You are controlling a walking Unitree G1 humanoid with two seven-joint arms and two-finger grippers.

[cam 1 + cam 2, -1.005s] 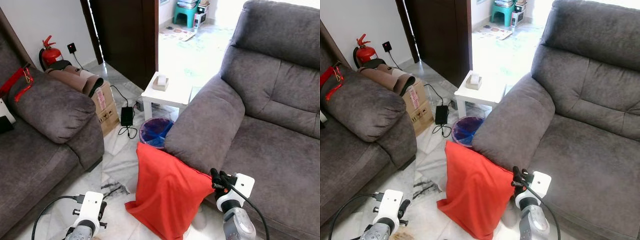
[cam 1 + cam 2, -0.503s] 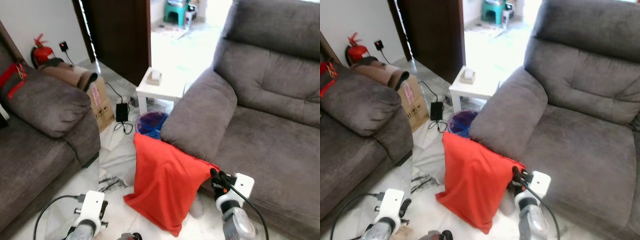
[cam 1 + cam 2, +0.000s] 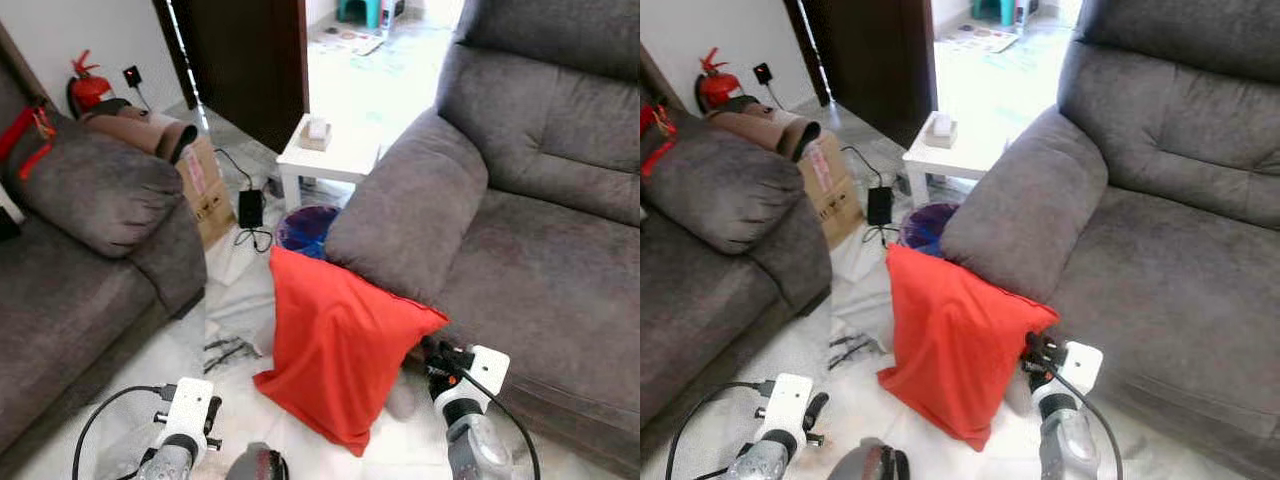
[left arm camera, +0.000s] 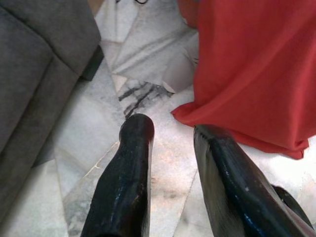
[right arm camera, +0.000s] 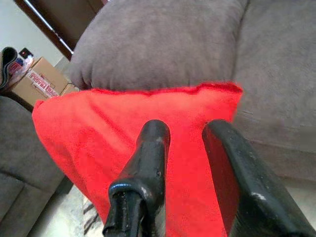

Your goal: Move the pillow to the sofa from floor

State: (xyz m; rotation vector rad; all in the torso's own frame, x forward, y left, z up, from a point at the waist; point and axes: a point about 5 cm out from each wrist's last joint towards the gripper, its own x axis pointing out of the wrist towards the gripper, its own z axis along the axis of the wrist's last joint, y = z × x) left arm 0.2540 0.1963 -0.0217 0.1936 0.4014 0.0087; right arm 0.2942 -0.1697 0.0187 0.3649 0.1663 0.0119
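The soft red fabric pillow (image 3: 340,350) stands on the pale marble floor (image 3: 225,300), leaning against the grey sofa's armrest (image 3: 415,220). The right gripper (image 5: 190,148), fingers spread, points at it just beside its upper corner; the left gripper (image 4: 170,136), also spread, hovers near its bottom edge.

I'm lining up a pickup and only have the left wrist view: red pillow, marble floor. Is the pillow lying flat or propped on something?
Observer: Propped. The pillow stands on the floor, its upper edge leaning against the armrest of the sofa on the robot's right.
Operator: Where's the right gripper?
Observer: The right gripper is at the pillow's upper right corner, fingers open, pointing at the fabric.
Operator: Anything behind the pillow?
Observer: A blue bin, and beyond it a white side table.
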